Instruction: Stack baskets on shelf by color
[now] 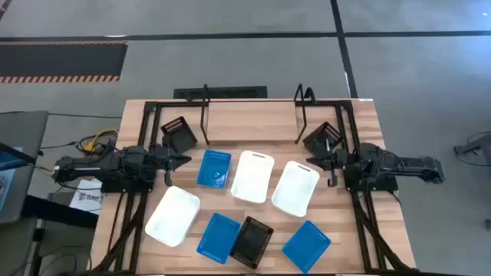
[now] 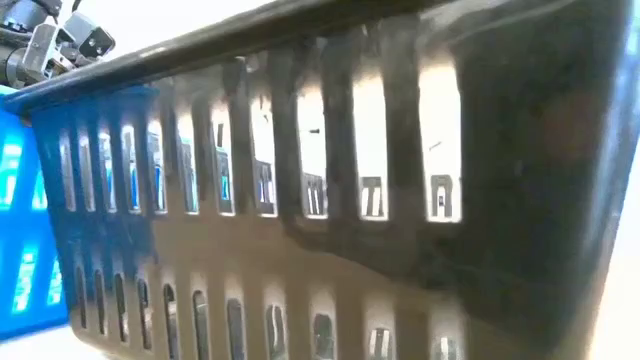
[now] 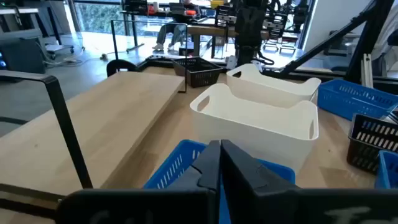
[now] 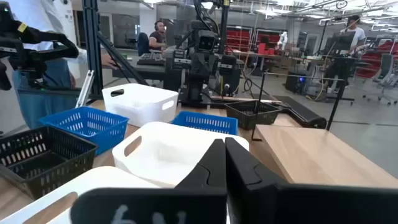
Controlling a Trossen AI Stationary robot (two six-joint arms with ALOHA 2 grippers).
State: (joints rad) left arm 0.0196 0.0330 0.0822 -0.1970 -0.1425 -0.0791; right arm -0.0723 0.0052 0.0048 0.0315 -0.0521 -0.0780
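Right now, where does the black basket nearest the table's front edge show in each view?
High view: black basket, bottom centre.
Low view: it fills almost the whole picture.
Left wrist view: at the right edge.
Right wrist view: lower left.
Shared landmark: the middle white basket, in every view but the low one.

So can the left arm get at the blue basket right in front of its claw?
Probably yes. The left claw is shut and sits just beside the blue basket, with nothing between them. The white basket lies beyond it, so the near rim looks free once the claw opens.
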